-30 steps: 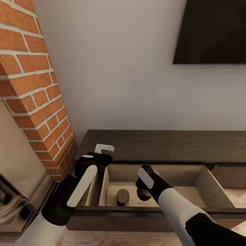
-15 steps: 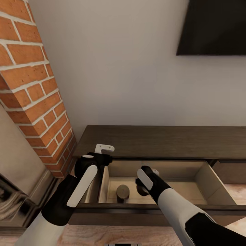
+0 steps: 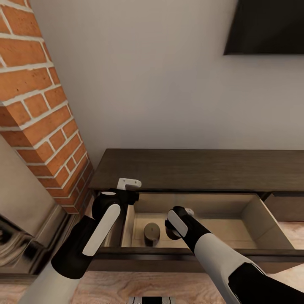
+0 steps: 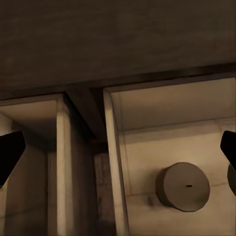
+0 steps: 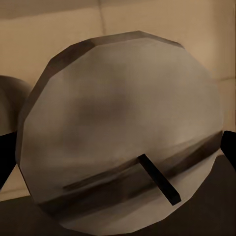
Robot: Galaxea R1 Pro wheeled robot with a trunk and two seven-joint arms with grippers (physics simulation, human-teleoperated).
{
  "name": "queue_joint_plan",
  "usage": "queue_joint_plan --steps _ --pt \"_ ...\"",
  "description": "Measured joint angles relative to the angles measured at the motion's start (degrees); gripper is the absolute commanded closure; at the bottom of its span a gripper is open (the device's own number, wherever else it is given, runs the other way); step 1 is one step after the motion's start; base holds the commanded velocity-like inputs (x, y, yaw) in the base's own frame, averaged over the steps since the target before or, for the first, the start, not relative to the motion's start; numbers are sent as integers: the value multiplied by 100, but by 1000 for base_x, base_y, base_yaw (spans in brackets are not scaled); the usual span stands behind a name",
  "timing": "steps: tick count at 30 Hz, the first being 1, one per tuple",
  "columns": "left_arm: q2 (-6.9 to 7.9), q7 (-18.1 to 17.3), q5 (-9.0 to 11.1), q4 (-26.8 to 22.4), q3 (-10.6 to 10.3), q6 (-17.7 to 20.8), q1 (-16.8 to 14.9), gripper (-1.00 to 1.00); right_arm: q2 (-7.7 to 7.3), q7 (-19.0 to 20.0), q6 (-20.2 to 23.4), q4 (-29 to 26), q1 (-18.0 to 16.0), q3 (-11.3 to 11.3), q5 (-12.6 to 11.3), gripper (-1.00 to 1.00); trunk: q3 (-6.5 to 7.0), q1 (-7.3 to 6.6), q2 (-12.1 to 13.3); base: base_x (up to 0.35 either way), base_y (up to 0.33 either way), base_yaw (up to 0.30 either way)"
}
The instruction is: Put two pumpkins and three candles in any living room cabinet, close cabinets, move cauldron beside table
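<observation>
While no writing shows, right claw point(image 3: 179, 231) straddles candle point(image 5: 123, 132); grip unclear.

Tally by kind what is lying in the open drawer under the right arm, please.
Candles: 2 (one standing free, one right in front of the right gripper)
Total: 2 things in the drawer, as far as the arm leaves it visible.

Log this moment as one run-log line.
drawer: open | candle: upright inside | second candle: close before right gripper | left gripper: above drawer's left edge
</observation>
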Motion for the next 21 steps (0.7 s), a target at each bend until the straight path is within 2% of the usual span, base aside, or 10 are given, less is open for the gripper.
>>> queue_joint_plan --steps 9,14,21 --pt "0 0 0 0 -4 0 0 -100 0 3 -10 1 -1 1 8 100 -200 23 -12 0 0 0" --pt "0 0 -1 0 -2 0 0 -100 0 2 -25 -1 -1 4 11 100 -200 23 -13 0 0 0" --pt "0 48 -1 0 -6 0 0 -100 0 5 -322 6 -1 12 2 100 -244 28 -15 0 0 0"
